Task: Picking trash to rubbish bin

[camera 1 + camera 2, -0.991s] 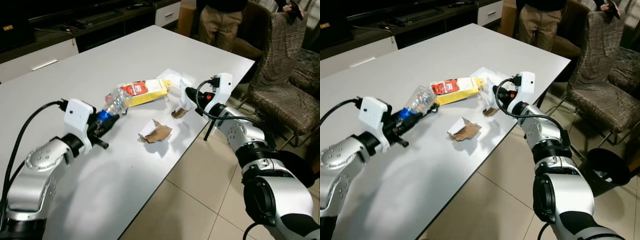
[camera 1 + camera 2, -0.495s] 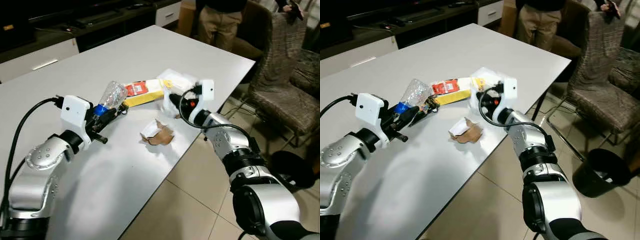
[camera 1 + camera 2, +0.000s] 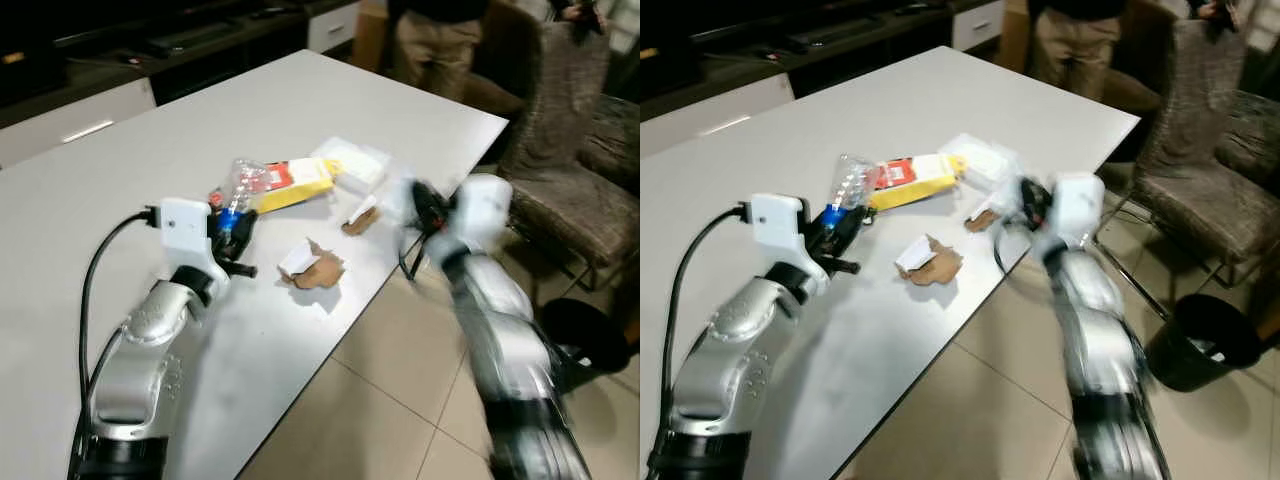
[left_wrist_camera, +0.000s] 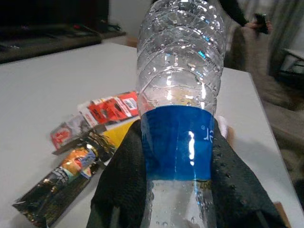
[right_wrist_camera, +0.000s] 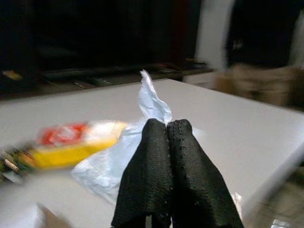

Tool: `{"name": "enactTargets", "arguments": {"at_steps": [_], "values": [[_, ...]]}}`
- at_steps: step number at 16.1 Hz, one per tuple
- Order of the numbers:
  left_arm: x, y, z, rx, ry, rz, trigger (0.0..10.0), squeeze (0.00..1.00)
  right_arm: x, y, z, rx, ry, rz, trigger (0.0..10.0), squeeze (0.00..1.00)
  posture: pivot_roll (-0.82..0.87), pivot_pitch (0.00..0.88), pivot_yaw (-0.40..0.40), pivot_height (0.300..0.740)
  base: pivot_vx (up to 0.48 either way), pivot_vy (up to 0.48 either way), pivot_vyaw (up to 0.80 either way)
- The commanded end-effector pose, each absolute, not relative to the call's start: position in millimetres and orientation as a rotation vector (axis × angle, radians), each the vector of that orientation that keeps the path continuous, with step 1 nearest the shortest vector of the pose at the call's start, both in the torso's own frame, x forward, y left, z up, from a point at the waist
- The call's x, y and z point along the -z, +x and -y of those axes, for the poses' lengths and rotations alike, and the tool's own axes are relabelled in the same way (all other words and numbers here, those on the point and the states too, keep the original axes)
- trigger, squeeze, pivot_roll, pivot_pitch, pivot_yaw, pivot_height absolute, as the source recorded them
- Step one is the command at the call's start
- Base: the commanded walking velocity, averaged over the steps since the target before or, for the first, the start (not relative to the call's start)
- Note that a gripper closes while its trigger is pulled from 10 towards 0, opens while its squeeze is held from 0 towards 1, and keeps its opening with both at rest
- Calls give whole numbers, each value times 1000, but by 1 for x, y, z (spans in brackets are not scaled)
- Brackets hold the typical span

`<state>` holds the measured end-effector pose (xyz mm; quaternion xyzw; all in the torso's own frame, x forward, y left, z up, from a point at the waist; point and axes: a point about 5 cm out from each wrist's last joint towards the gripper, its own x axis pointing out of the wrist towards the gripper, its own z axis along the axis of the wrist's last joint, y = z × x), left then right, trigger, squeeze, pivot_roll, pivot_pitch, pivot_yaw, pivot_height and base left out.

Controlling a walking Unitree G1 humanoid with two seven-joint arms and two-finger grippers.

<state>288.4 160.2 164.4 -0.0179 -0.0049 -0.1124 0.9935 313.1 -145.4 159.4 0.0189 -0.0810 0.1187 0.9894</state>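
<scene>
My left gripper (image 3: 236, 214) is shut on a clear plastic bottle (image 4: 176, 80) with a blue label, held almost upright over the white table (image 3: 120, 170). Behind it lie a yellow and red snack packet (image 3: 292, 180) and a dark foil wrapper (image 4: 61, 175). My right gripper (image 5: 166, 126) is shut, with a thin white plastic scrap (image 5: 151, 100) sticking up from its fingertips. That arm is blurred at the table's right edge (image 3: 408, 200). On the table lie a white plastic box (image 3: 352, 160), a torn brown card piece (image 3: 312, 266) and a small scrap (image 3: 357, 217). A black rubbish bin (image 3: 1200, 340) stands on the floor at the right.
A person (image 3: 432, 40) stands beyond the table's far end. A brown padded chair (image 3: 570, 170) stands to the right of the table, above the bin. A dark cabinet (image 3: 150, 50) runs along the back wall. Tiled floor (image 3: 380, 400) lies open below the table's edge.
My right arm has swung right, away from the white box to the table's edge, and is blurred. The left gripper has moved right and tipped the bottle more upright.
</scene>
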Motion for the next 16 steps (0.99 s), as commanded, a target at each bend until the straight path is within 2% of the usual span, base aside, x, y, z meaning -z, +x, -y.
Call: {"name": "enactTargets", "arguments": {"at_steps": [1, 3, 4, 5, 9, 11, 16], "values": [[-161, 287, -159, 189, -2, 3, 10000, 0, -163, 301, 149, -199, -43, 167, 10000, 0, -110, 0, -42, 740, 0, 0, 0], [-152, 280, -159, 181, 39, -15, 10000, 0, -153, 282, 151, -169, -75, 148, 10000, 0, -122, 0, -53, 740, 0, 0, 0], [-142, 271, -162, 162, 55, -43, 10000, 0, -142, 272, 150, -161, -37, 93, 10000, 0, -121, 0, -60, 740, 0, 0, 0], [-138, 268, -164, 161, 66, -53, 10000, 0, -139, 270, 148, -166, -16, 77, 10000, 0, -121, 0, -60, 740, 0, 0, 0], [-139, 261, -157, 177, 138, -34, 10000, 0, -126, 262, 141, -176, -30, -7, 10000, 0, -102, 0, -63, 740, 0, 0, -723], [-143, 261, -152, 192, 157, -15, 10000, 0, -114, 261, 140, -179, -59, -62, 10000, 0, -98, 0, -60, 740, 0, 0, 0], [-146, 261, -151, 198, 171, -12, 10000, 0, -110, 259, 138, -175, -60, -81, 10000, 0, -101, 0, -51, 740, 0, -428, 0]]}}
